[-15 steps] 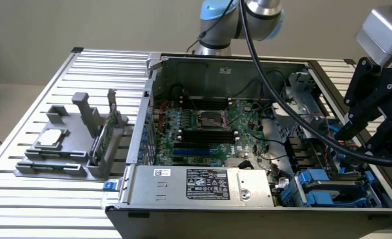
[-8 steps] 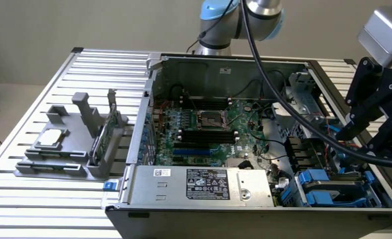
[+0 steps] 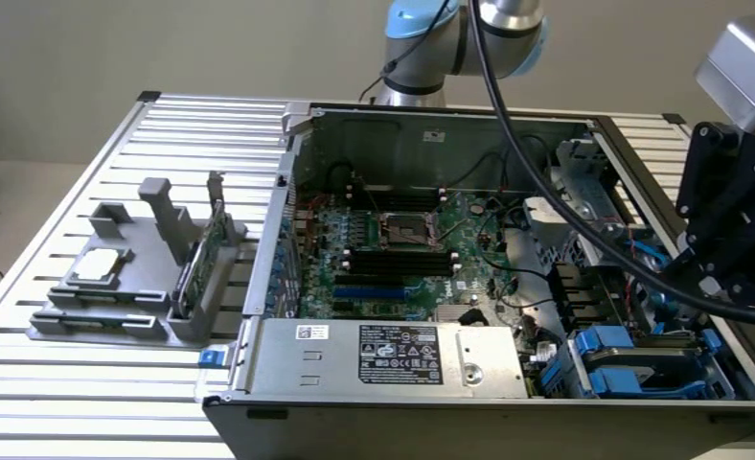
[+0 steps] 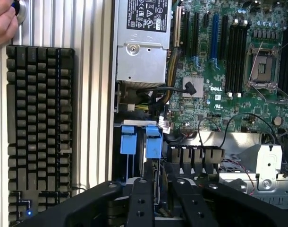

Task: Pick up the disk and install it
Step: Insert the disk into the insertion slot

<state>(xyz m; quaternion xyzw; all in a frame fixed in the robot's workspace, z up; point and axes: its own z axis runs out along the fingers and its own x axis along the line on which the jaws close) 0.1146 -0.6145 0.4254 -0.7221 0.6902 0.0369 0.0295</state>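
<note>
**A:** What do we have on the desk?

**B:** An open computer case (image 3: 480, 125) lies on the slatted desk (image 3: 45, 383). The disk (image 3: 644, 361), silver metal framed by blue rails, sits in a bay. That bay is in the case corner by the desk edge nearest the exterior camera, on the exterior view's right. A grey power supply box (image 3: 377, 353) is just beside it.

**A:** And the gripper?

**B:** The gripper (image 4: 162, 182) hangs low over that bay, its tips just beside the disk's two blue tabs. The fingers are nearly closed, but we cannot tell whether they are pinching a rail.

**A:** Which step do we judge this to be?

**B:** The pick-up, we think. The disk rests in its bay and is not lifted.

**A:** What does the next move call for?

**B:** In our judgement, a square hold on the blue rails and a straight path. Black cables (image 4: 156, 90) run near the bay and could snag.
</note>
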